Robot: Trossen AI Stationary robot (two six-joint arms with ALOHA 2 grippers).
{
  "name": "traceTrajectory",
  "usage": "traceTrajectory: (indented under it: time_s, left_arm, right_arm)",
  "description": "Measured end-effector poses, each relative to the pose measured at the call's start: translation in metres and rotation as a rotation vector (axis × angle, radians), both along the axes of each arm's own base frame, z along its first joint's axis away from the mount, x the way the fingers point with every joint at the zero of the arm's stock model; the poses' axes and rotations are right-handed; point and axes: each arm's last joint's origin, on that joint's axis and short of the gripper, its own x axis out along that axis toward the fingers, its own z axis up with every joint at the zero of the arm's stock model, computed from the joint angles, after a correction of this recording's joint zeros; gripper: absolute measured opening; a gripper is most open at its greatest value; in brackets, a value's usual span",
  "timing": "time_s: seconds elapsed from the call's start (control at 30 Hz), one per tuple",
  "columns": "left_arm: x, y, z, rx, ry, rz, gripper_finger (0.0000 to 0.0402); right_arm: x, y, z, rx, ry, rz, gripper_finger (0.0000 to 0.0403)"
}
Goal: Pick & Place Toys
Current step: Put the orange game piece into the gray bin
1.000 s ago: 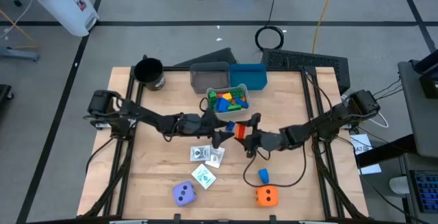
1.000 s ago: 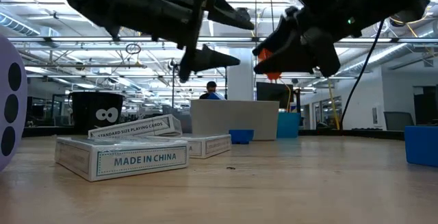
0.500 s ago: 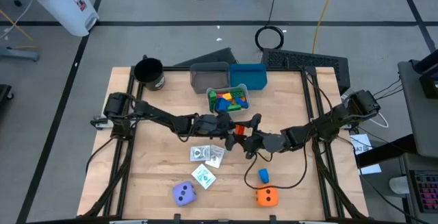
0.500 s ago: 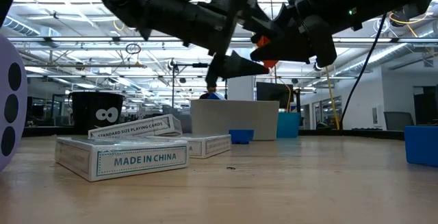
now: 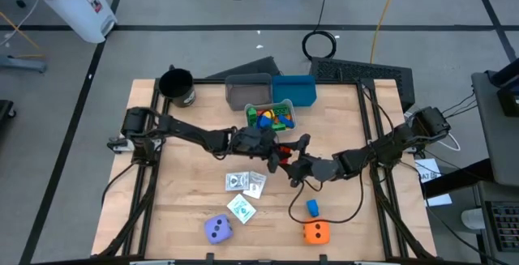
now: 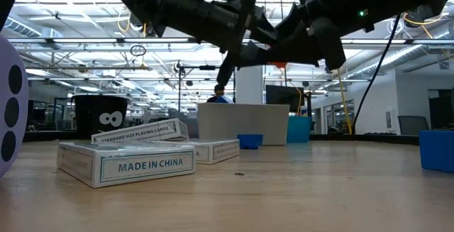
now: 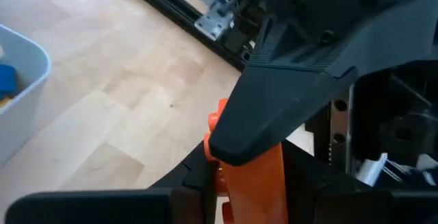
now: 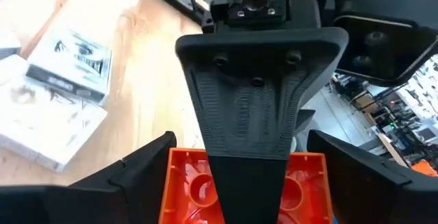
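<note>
One camera looks straight down on the whole bench (image 5: 186,192), one sits at bench height looking level into the room, and each wrist camera peers closely at the same orange block (image 8: 246,186) mid-bench.

Both arms are matt black and built of slim jointed segments that thicken into blocky housings. Near the table (image 5: 186,216), black cables trail from the right arm (image 5: 381,147) in a loop over the wood, and the left arm (image 5: 178,133) carries a bulky black base joint. One black finger (image 8: 256,107) is wedge-shaped, with a ribbed pad and three small screws near its wide end.
</note>
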Motion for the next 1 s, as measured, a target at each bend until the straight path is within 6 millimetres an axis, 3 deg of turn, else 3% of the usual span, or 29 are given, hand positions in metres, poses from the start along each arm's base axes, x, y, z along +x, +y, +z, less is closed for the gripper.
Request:
traceTrajectory:
  time_s: [0.13, 0.37, 0.63, 0.83, 1.0]
  left_arm:
    - [-0.005, 0.01, 0.013, -0.016, -0.009, -0.036, 0.0107]
    - [-0.013, 0.011, 0.038, 0.028, -0.074, -0.089, 0.0104]
    - [-0.02, 0.003, 0.038, 0.017, -0.025, -0.11, 0.0104]
    - [-0.019, 0.006, 0.042, 0.042, -0.049, -0.098, 0.0104]
    - [-0.023, -0.006, 0.063, 0.044, -0.163, -0.249, 0.0102]
  right_arm:
    - [-0.001, 0.003, 0.002, -0.009, -0.013, -0.015, 0.0306]
    - [-0.013, 0.014, 0.004, -0.252, 0.033, -0.239, 0.0318]
    - [-0.012, 0.019, 0.013, 0.118, -0.108, -0.006, 0.0319]
    - [-0.019, 0.01, 0.011, 0.063, -0.031, -0.113, 0.0319]
    - [-0.032, -0.008, 0.01, 0.195, 0.076, -0.12, 0.0319]
